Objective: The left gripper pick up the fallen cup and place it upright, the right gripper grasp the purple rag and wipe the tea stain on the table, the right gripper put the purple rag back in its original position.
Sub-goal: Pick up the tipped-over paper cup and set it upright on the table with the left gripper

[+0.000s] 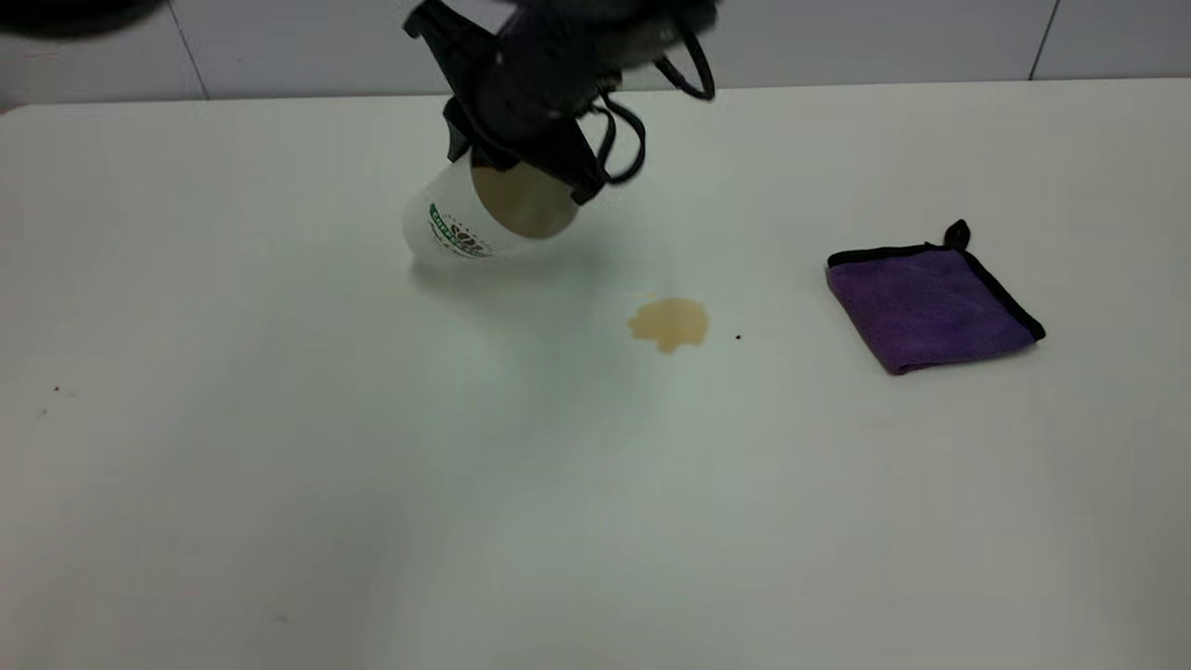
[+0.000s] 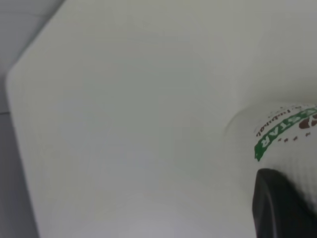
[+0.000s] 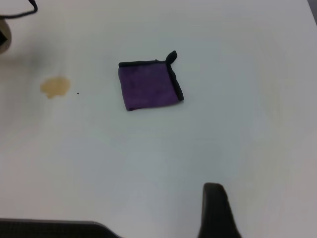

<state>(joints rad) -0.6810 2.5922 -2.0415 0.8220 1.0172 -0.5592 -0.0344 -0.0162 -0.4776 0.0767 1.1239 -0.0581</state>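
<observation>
My left gripper (image 1: 521,177) is shut on the rim of the white cup (image 1: 447,223) and holds it tilted, just above the table (image 1: 279,484) at the back centre. The cup's cream-stained mouth faces the front right. In the left wrist view, one black finger (image 2: 277,208) lies against the cup (image 2: 287,134) by its green banner. The tea stain (image 1: 668,323) is on the table to the front right of the cup. The purple rag (image 1: 930,302) lies flat to the right of the stain. My right gripper (image 3: 218,213) is above the table, apart from the rag (image 3: 148,87) and the stain (image 3: 54,87).
A tiny dark speck (image 1: 738,337) sits just right of the stain. A few specks (image 1: 56,391) lie at the left. A grey wall (image 1: 837,37) runs behind the table's back edge.
</observation>
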